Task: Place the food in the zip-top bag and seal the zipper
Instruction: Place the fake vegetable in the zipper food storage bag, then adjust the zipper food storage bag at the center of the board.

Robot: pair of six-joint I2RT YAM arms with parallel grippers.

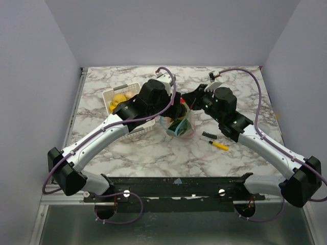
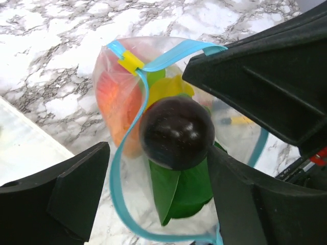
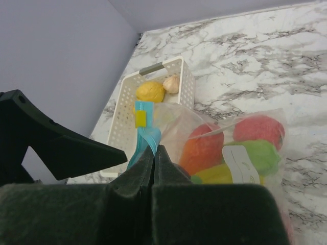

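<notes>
The zip-top bag (image 1: 180,126) stands open at the table's middle. My right gripper (image 3: 154,148) is shut on its light-blue zipper (image 3: 147,133), just below the yellow slider (image 3: 140,118), and holds the mouth up. My left gripper (image 2: 158,155) is open right over the mouth. The dark eggplant (image 2: 176,131), with its green leaf (image 2: 181,189), sits in the mouth between my fingers and touches the right finger (image 2: 245,199). Inside the bag I see an orange piece (image 3: 202,148), a red apple (image 3: 258,130), a green piece (image 3: 258,155) and a yellow piece (image 3: 219,173).
The white slatted basket (image 1: 113,95) stands left of the bag and holds a lemon (image 3: 149,92) and a pale garlic-like piece (image 3: 172,83). A yellow-and-black pen (image 1: 219,145) and a small black comb-like thing (image 1: 208,135) lie right of the bag. The right gripper's body (image 2: 265,76) crowds the left wrist view.
</notes>
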